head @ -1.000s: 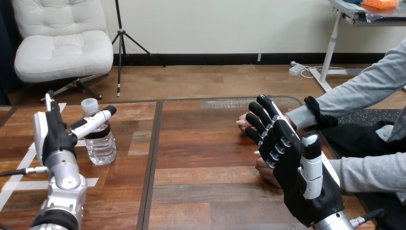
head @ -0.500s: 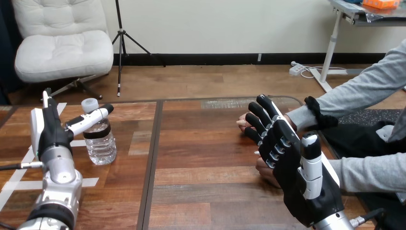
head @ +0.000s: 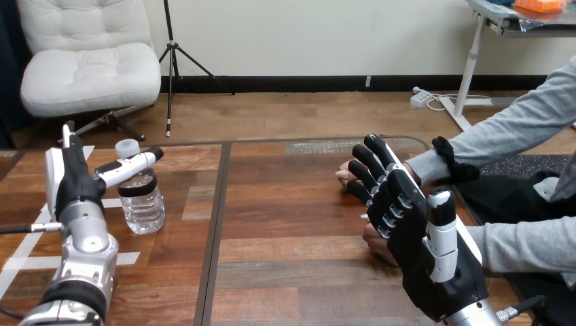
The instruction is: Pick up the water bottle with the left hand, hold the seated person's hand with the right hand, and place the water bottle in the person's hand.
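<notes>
**One upright bottle beside the open left hand**

One water bottle (head: 142,207) stands upright on the wooden table (head: 292,224) at its left part, with its long axis vertical and its white cap (head: 126,147) on top. The left hand (head: 71,187) is just left of it with straight fingers. One finger (head: 132,166) reaches across the front of the bottle's neck; I cannot tell if it touches. The right hand (head: 414,231) is spread flat in front of the person's two hands, the upper hand (head: 344,175) and the lower hand (head: 378,243), and grips neither.
</notes>
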Controlling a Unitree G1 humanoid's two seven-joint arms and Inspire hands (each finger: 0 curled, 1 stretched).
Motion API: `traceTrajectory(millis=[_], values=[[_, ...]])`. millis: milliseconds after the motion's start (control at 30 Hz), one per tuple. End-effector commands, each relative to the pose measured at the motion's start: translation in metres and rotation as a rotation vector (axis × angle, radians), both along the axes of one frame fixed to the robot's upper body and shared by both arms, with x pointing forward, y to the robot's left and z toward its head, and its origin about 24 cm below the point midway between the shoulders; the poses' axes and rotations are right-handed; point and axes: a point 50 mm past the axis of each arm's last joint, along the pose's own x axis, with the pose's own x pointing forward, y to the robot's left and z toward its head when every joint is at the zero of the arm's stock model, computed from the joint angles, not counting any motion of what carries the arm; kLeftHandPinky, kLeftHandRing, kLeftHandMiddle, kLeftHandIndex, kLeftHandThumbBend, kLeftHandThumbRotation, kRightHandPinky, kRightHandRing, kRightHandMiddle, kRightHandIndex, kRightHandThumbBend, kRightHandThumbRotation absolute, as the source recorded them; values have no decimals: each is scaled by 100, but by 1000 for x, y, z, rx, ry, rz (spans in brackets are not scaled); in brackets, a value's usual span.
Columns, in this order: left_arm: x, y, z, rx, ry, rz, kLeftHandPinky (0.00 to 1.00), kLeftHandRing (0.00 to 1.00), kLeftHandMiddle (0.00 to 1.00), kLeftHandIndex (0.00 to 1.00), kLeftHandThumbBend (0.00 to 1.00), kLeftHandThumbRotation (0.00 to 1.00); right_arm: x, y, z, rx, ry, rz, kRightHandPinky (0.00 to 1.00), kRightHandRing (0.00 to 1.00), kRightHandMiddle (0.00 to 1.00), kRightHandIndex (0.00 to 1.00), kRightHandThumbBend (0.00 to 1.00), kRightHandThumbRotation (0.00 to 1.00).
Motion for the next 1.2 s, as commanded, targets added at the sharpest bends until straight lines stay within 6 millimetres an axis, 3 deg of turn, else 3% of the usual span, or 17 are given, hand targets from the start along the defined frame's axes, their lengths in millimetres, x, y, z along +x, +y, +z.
traceTrajectory(millis=[0, 733, 1167], values=[[19, -1, 31, 86, -49, -18, 94, 100, 100, 100, 98, 25, 8, 0, 16, 0, -87, 2, 100, 100, 99, 99, 92, 100], [22, 1, 33, 172, 28, -29, 100, 100, 100, 100, 100, 42, 7, 1, 15, 1, -89, 2, 100, 100, 99, 99, 91, 100], [24, 2, 36, 190, 49, -36, 100, 100, 100, 100, 100, 43, 7, 1, 15, 3, -87, 3, 100, 100, 98, 99, 92, 100]])
